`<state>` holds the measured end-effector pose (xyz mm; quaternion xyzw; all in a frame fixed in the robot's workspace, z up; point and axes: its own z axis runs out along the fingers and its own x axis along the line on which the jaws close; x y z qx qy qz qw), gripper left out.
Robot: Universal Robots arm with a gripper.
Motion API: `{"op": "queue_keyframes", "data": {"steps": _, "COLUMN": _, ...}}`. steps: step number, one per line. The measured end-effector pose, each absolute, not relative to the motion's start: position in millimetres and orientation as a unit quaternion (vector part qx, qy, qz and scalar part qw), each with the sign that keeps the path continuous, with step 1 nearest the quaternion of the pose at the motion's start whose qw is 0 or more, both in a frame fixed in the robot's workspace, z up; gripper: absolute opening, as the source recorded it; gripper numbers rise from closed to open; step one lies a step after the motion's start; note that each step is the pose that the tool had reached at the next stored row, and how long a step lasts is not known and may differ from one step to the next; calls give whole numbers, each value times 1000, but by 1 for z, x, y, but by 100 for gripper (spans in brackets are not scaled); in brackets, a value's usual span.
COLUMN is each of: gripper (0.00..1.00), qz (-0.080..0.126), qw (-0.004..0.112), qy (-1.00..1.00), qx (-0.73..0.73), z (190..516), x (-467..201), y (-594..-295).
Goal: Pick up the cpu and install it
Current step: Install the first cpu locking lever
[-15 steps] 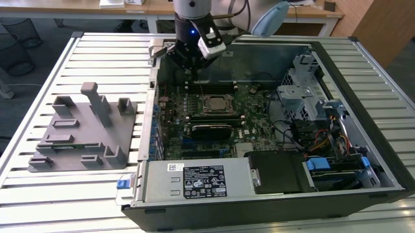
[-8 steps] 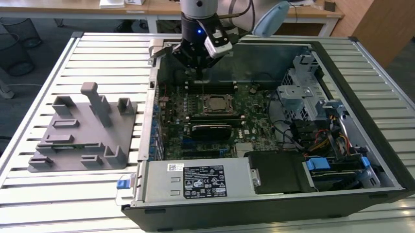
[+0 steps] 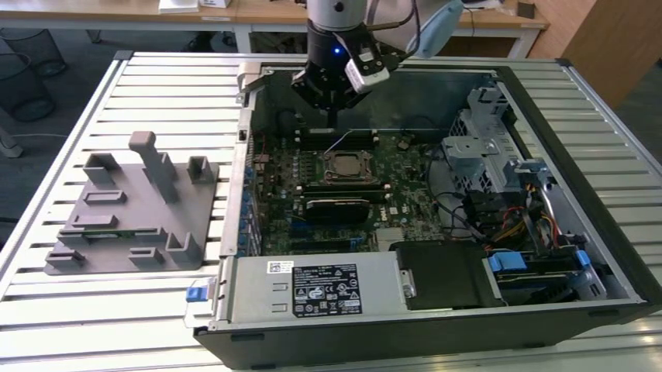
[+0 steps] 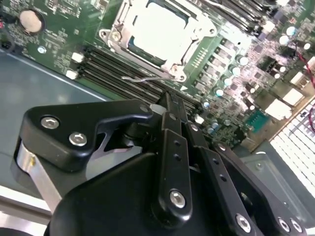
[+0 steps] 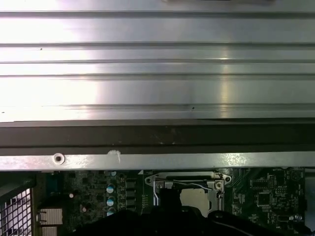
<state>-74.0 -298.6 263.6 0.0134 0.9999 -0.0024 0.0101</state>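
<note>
The cpu lies flat in the motherboard socket inside the open computer case, its silver top facing up. A metal frame and a thin wire lever surround the cpu in the second wrist view. The first wrist view catches part of the cpu past a dark part of the arm. My gripper hangs just above the board, slightly behind the socket, over the memory slots. Its black fingers are pressed together with nothing between them, so the gripper is shut and not touching the cpu.
The case wall rises on the exterior view's left of the board. A drive cage and cables stand on the right, a power supply at the front. A grey parts fixture sits on the slatted table outside the case.
</note>
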Motion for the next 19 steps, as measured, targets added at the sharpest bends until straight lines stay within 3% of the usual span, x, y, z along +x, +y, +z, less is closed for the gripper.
{"op": "queue_keyframes", "data": {"steps": 4, "gripper": 11, "qz": 0, "qw": 10, "qy": 1000, "qx": 13, "z": 262, "x": -73, "y": -299}}
{"op": "queue_keyframes", "data": {"steps": 7, "gripper": 11, "qz": 15, "qw": 10, "qy": 1000, "qx": 14, "z": 260, "x": -73, "y": -302}}
{"op": "queue_keyframes", "data": {"steps": 19, "gripper": 11, "qz": 15, "qw": 10, "qy": 1000, "qx": 8, "z": 249, "x": -68, "y": -303}}
